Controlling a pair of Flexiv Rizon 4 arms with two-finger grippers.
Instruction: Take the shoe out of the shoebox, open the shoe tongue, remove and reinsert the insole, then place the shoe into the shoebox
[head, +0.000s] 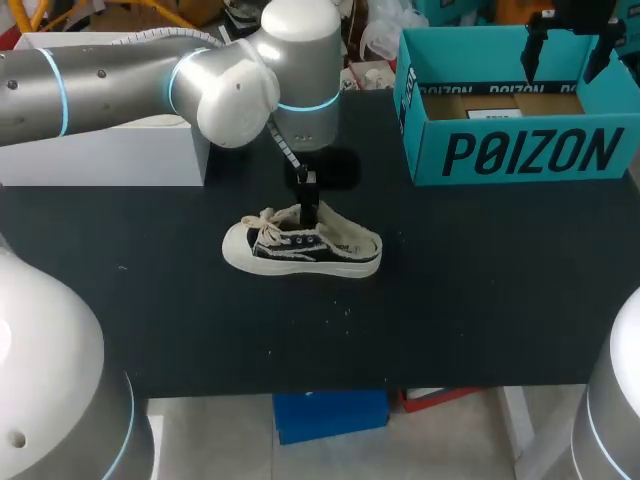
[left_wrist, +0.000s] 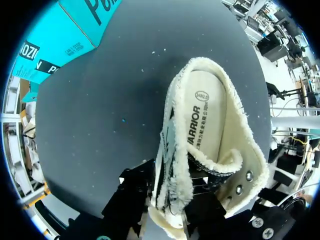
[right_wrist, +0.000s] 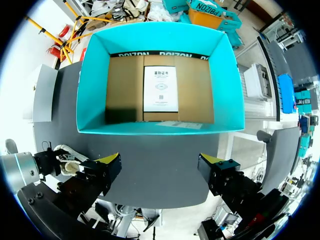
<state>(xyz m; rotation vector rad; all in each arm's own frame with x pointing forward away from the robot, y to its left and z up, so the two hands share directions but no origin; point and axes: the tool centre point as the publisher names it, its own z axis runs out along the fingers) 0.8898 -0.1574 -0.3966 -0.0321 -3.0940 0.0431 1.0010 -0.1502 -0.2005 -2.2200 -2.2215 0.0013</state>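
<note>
Tongue-opening step, prob: L end effector (left_wrist: 167, 210) opening at laced edge of black-and-cream canvas shoe (head: 300, 248), mid bench (head: 480, 300); R end effector (right_wrist: 159, 162) wide over teal cardboard shoebox (head: 510, 150), far-right corner. Next needs tongue peeled back gently

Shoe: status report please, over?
Left gripper opening on shoe, at its side wall. Shoe on table, insole in place. Right gripper open over shoebox. Nothing in the way.
</note>
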